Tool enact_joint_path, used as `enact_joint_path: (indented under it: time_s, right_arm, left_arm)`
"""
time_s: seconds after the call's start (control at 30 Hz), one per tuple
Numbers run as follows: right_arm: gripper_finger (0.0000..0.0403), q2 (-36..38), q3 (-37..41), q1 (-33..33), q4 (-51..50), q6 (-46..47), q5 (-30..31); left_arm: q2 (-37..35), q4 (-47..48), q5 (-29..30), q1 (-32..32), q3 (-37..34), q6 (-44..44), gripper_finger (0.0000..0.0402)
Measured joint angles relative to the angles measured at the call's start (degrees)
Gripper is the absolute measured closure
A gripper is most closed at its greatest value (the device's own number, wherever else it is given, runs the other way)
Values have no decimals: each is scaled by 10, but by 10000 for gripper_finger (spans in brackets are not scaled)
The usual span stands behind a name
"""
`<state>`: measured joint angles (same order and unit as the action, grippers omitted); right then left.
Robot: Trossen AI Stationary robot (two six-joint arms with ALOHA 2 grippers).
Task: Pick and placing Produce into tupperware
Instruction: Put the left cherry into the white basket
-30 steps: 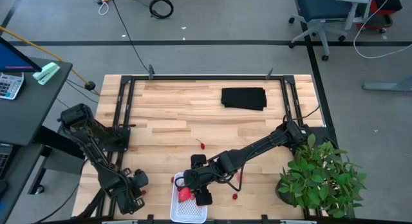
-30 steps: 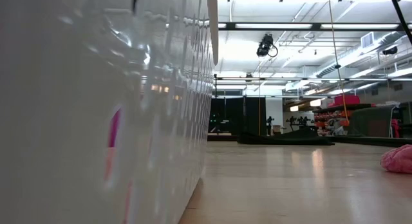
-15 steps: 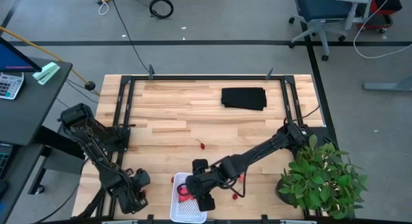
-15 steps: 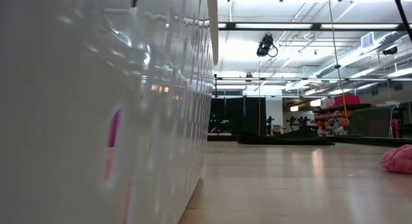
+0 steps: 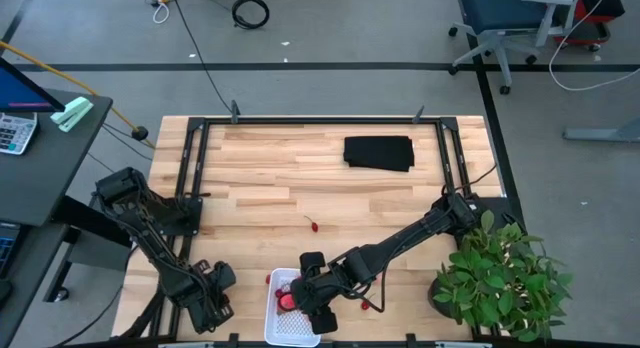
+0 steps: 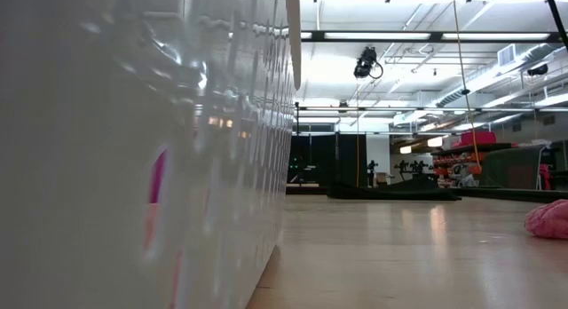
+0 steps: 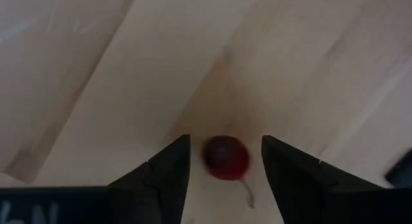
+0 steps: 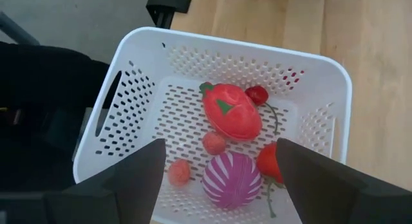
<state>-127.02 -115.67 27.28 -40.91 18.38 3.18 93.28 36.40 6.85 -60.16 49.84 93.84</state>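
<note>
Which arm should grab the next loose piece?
Left. Its open end effector already straddles a small red cherry on the table. The right end effector hangs open and empty over the white tupperware.

A lab: a framed wooden table (image 5: 260,178), floor cables (image 5: 200,58), office chair (image 5: 500,28), open-ceiling hall.
</note>
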Motion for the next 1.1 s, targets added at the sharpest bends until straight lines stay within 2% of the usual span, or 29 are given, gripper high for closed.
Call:
enact_joint_path:
  time_s: [0.47,0.8,0.93,1.1]
  right_arm:
    - [100,0,0,-2,2,-5,0]
    - [100,0,0,-2,2,-5,0]
    - [100,0,0,-3,2,-6,0]
    - [100,0,0,-3,2,-5,-1]
  left_arm:
    - [5,-2,0,0,0,15,234]
    - [5,-2,1,0,0,15,297]
    - [5,-2,26,0,0,15,312]
    - [4,-3,49,12,0,14,311]
